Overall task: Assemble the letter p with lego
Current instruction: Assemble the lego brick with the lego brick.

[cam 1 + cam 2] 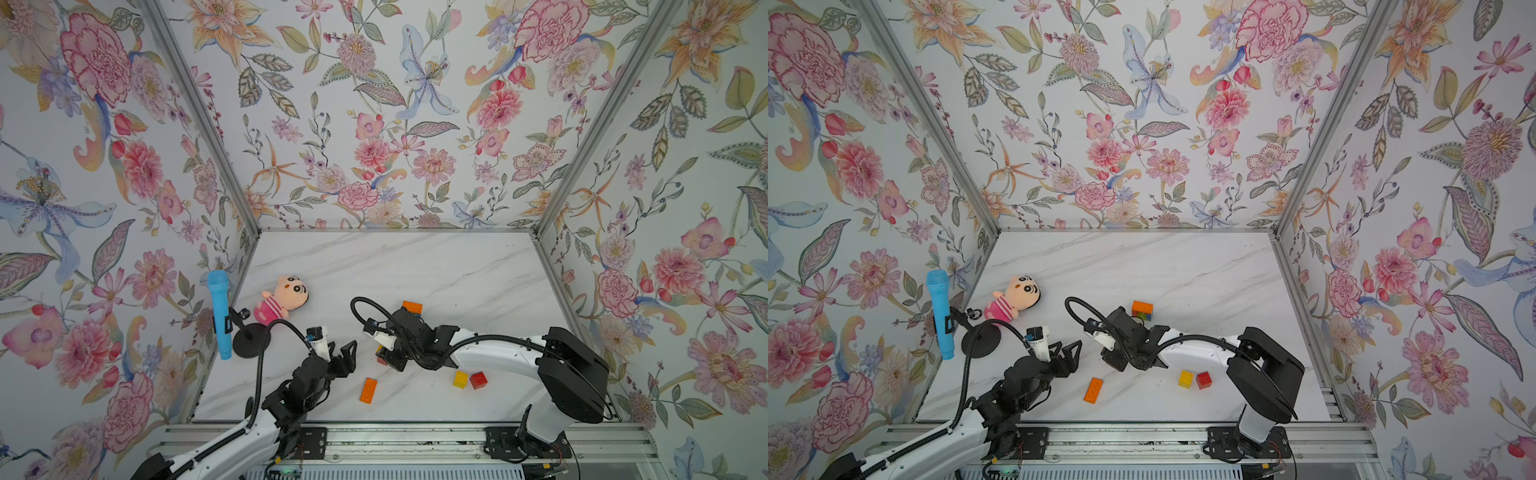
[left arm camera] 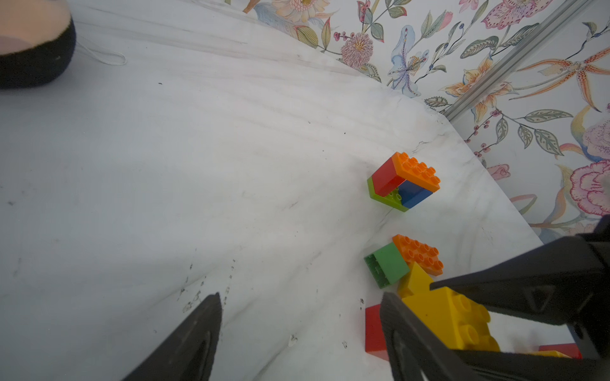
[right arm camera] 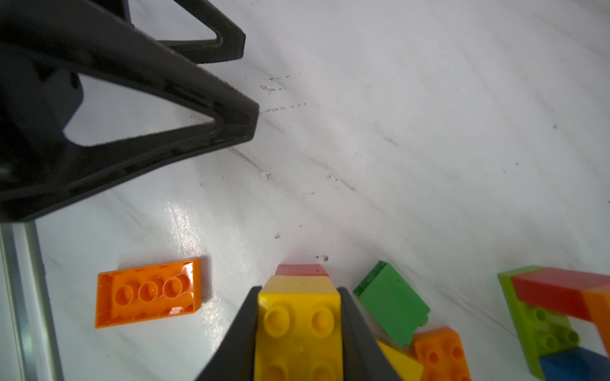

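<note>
**Right gripper (image 3: 298, 290) is pinching a yellow brick (image 3: 298, 316) as a lego letter P is taking shape on the marble table (image 1: 415, 266).**

Its jaws are pressing on both sides of the brick. A red brick (image 3: 302, 269) is showing just past its end, and whether the two are joined cannot be told. The left gripper (image 2: 298, 297) is hovering just beside, jaws spread and empty. A hollow frame (image 2: 402, 181) of green, red, blue and orange bricks, seemingly the letter's loop, is standing assembled nearby; the stem appears still unbuilt. A green brick (image 2: 386, 265) and an orange brick (image 2: 419, 254) are lying beside the held piece. A long orange brick (image 1: 368, 390), a yellow square (image 1: 460, 379) and a red square (image 1: 478, 380) are waiting loose nearer the robot's base.
</note>
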Available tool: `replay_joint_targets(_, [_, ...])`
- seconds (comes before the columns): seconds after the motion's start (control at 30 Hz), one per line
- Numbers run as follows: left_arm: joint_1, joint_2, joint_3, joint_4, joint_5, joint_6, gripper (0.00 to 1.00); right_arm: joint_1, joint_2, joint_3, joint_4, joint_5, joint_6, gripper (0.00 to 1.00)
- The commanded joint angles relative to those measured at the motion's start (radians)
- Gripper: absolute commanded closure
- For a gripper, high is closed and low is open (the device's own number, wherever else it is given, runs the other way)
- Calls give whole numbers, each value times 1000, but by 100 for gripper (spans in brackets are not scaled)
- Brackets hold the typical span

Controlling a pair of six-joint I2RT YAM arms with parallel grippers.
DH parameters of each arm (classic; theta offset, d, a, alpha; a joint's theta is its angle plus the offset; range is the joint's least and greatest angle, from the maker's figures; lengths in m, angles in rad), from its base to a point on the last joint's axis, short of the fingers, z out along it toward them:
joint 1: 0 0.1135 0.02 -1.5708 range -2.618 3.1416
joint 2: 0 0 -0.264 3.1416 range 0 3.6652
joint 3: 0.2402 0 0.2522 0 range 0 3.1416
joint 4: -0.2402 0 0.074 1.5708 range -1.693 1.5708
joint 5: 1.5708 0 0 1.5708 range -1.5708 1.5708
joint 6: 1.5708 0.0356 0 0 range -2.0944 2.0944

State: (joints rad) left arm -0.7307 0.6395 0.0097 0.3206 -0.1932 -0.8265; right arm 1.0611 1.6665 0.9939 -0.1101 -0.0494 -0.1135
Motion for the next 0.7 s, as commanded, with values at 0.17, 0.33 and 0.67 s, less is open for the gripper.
replay_joint_targets(0.17, [10,3,-41,27,9,18,21,-15,22,11,-38,-30,-31,100])
replay_joint_targets(0.33, [11,9,-40,31,11,19,21,-15,11,20,-48,-37,-31,100])
replay_joint_targets(0.67, [11,5,-39,27,7,21,21,-6,36,27,-70,4,14,100])
